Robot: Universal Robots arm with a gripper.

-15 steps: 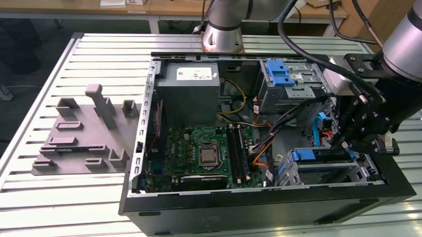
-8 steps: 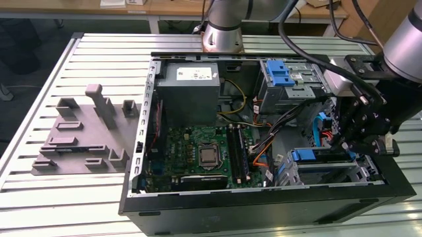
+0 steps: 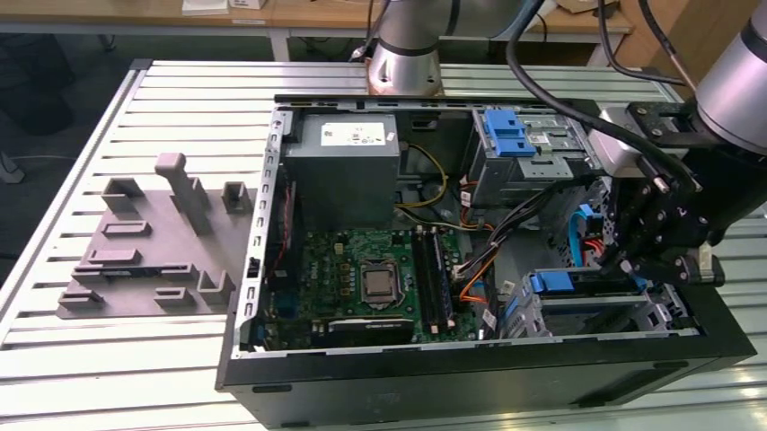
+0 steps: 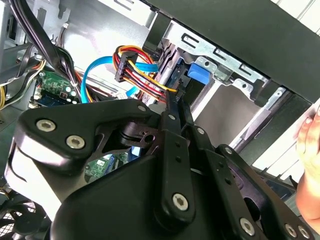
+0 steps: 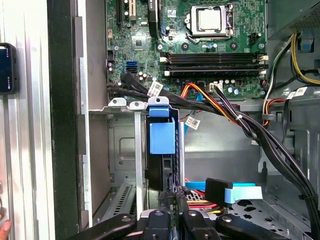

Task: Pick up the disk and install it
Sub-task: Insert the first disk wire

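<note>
1. Inside the open computer case (image 3: 480, 377), the gripper (image 3: 638, 260) was held at the drive cage (image 3: 599, 310)
2. Its fingers (image 5: 167, 197) were closed edge-on around the disk (image 5: 162, 137), seated in that cage

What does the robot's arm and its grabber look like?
The arm is made of round silver-grey tubes with darker grey joints, and thick black cables loop along it. The gripper at its end is black, built from flat metal bars joined by round silver bolts, which show up close in the second wrist view.
</note>
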